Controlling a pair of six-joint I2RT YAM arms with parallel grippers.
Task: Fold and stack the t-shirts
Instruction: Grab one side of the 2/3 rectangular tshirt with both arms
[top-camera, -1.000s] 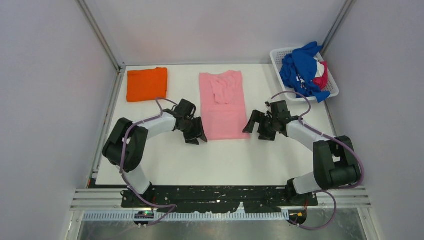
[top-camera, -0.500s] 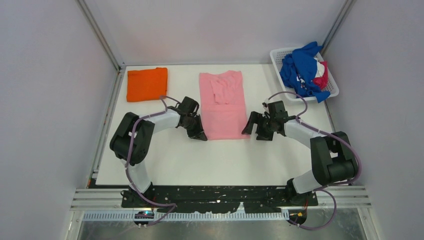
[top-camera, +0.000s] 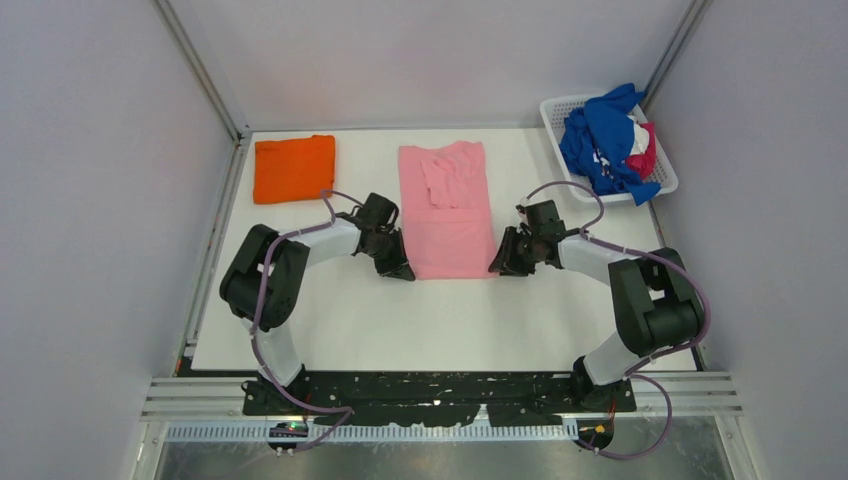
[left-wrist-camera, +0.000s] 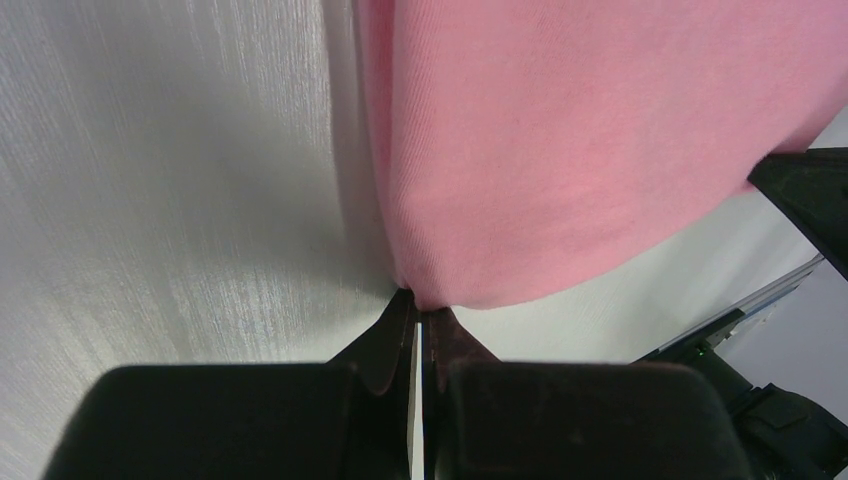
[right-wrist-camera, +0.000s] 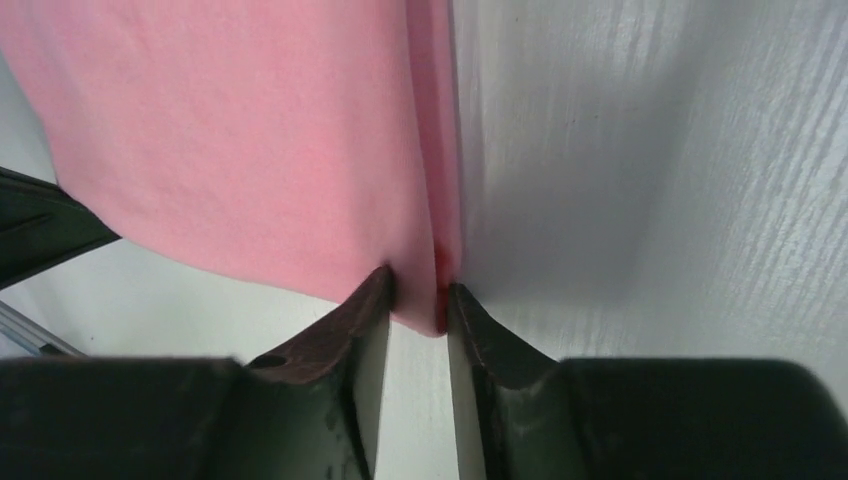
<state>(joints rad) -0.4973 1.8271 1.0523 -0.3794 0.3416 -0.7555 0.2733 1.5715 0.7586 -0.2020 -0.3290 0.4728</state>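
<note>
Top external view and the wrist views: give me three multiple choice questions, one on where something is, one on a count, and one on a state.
1. Where on the table does the orange t-shirt lie?
A. near right corner
B. middle
C. far left corner

2. How many t-shirts lie flat on the table, outside the basket?
A. two
B. one
C. four

3. What is the left gripper doing?
A. hanging wide open
B. pinching a corner of the pink t-shirt
C. gripping the orange t-shirt

Answers:
1 C: the top view shows it at the far left.
2 A: only the orange and the pink one lie there.
3 B: the left wrist view shows the fingers closed on the pink corner.
</note>
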